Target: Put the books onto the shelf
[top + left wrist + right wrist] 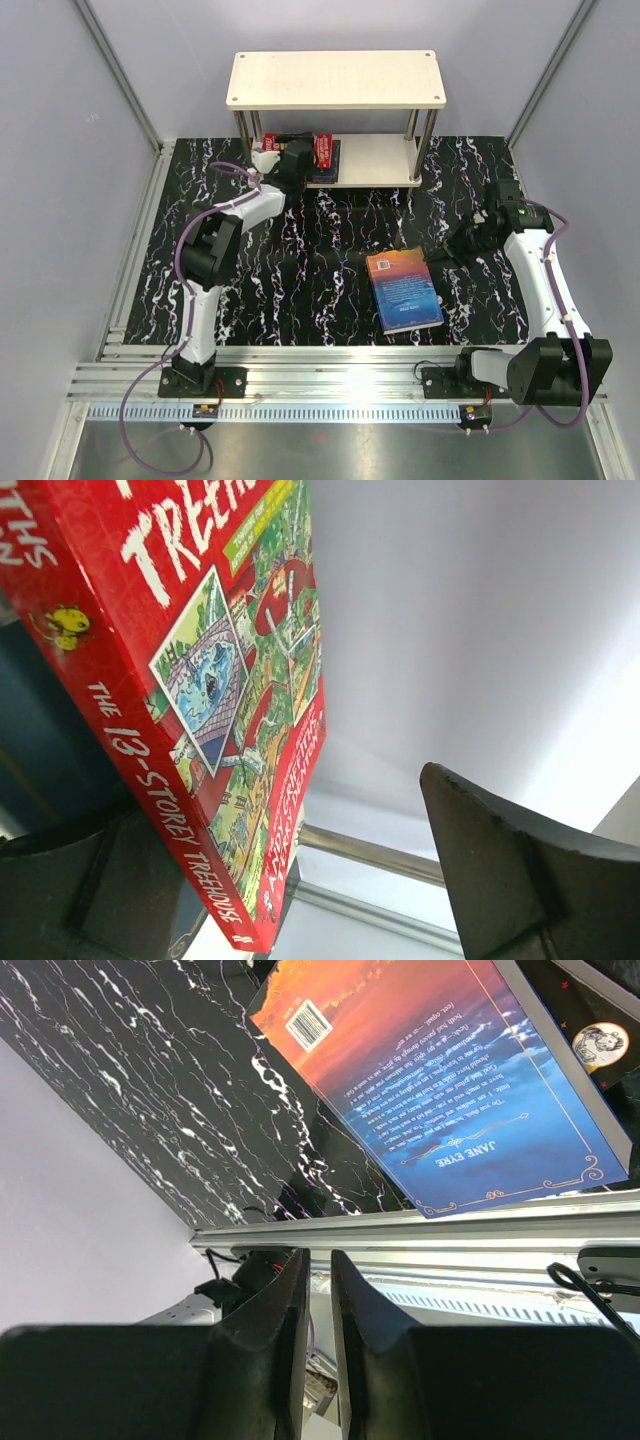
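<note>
The red "Treehouse" paperback (230,680) lies flat in the lower tier of the cream, silver-posted shelf (335,80), beside the left gripper (296,160), whose jaws gape wide. A careless pull-back could drag it. The right gripper (318,1270) is pinched together and empty, near the flat orange-and-blue paperback (403,290).

The left arm (200,322) and right arm (546,282) have white links with chunky black joints. A purple cable (180,262) trails along each, down to black bases (216,381). The fingers (262,1355) are matte black wedges.
</note>
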Robot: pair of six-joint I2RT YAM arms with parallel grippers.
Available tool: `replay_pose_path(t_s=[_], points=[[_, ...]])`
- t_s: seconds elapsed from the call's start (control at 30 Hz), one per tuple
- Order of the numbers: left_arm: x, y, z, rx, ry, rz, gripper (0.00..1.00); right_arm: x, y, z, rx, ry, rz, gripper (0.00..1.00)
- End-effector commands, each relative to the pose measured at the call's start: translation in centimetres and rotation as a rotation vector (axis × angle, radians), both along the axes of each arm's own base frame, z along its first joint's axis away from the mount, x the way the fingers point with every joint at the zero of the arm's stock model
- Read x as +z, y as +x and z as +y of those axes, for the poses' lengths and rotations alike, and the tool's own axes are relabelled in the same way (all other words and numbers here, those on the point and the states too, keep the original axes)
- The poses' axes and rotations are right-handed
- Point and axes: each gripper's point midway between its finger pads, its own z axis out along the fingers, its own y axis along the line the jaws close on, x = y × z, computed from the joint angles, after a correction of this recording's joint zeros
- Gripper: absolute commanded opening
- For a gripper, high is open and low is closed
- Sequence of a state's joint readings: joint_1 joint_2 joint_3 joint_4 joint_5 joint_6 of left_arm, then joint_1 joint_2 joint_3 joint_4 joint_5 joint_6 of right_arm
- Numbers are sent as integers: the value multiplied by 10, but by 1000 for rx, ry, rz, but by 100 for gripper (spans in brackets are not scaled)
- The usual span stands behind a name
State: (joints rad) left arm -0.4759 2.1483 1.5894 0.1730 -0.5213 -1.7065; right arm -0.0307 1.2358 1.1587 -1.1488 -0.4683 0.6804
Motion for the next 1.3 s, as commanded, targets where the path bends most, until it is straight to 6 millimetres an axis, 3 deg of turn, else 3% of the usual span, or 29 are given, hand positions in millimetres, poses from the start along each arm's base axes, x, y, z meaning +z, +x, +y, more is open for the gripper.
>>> replay_pose_path(t_s=[0.0,0.2,0.33,0.4,0.43,0.6,0.63,0.67,0.7,0.73,0.8,0.83,0.93,1.2,1.27], points=[[23,-8,-11,-51,-52,-7,92,15,11,1,16,-10,-72,20],[31,-33,-7,-82,-93,-17,92,16,12,1,15,-11,-83,21],[21,-44,-7,-104,-94,8,91,15,14,2,11,-1,-86,20],[18,-44,-12,-131,-123,15,93,16,14,4,8,8,-88,20],[22,-43,-14,-145,-135,8,98,16,15,4,5,11,-86,20],[27,-28,-33,-234,-137,36,99,18,14,4,5,13,-96,20],[20,-29,-32,-237,-112,90,99,18,13,4,2,13,-98,21],[31,-22,-32,-236,-112,86,99,18,12,4,3,12,-97,20],[16,-30,-29,-231,-83,182,99,18,12,4,1,11,-97,20],[13,-31,-28,-228,-83,219,99,18,11,3,1,9,-100,20],[23,-34,-29,-238,-100,272,99,17,11,2,4,1,-98,20],[8,-50,-22,-229,-66,379,99,17,9,2,4,-2,-96,20],[3,-72,-8,-199,-44,478,99,15,8,0,5,-14,-88,20],[-8,-93,31,-192,-16,584,99,14,8,0,6,-18,-86,20],[4,-95,45,-200,31,561,99,14,8,-2,6,-28,-85,20]])
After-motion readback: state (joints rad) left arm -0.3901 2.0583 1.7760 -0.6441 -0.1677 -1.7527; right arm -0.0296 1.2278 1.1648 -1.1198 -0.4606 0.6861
